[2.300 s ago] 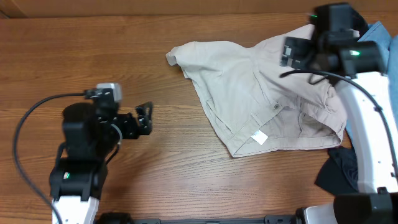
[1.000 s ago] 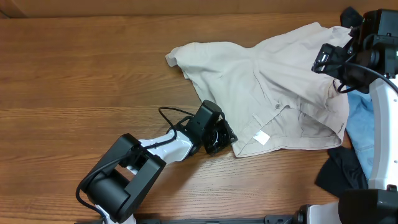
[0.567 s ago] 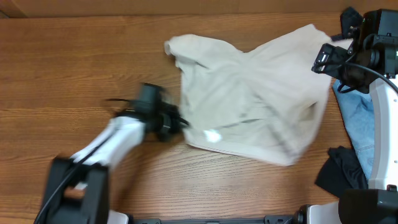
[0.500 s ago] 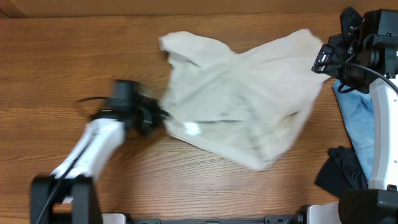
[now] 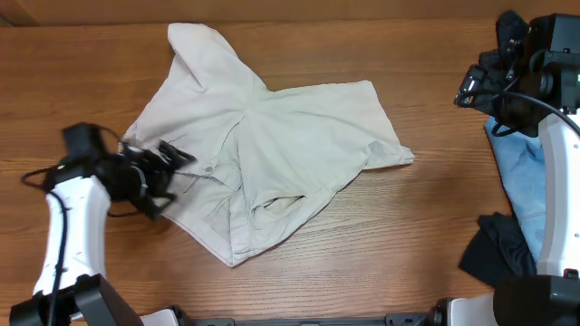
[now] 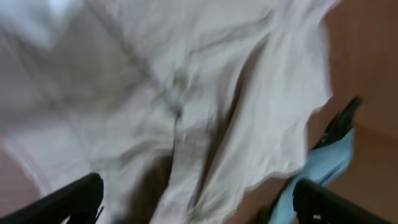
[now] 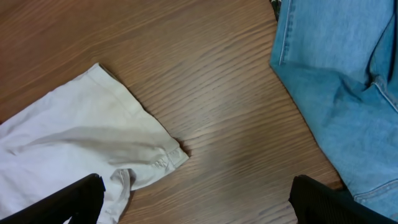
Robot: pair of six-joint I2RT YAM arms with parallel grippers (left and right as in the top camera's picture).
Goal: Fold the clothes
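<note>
Loosely rumpled cream cotton trousers (image 5: 281, 145).

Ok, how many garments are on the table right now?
3. Beige trousers spread across the middle; light blue denim garment at the right edge; black garment at the lower right, beside the denim. Others may lie hidden beyond the right edge.
</note>
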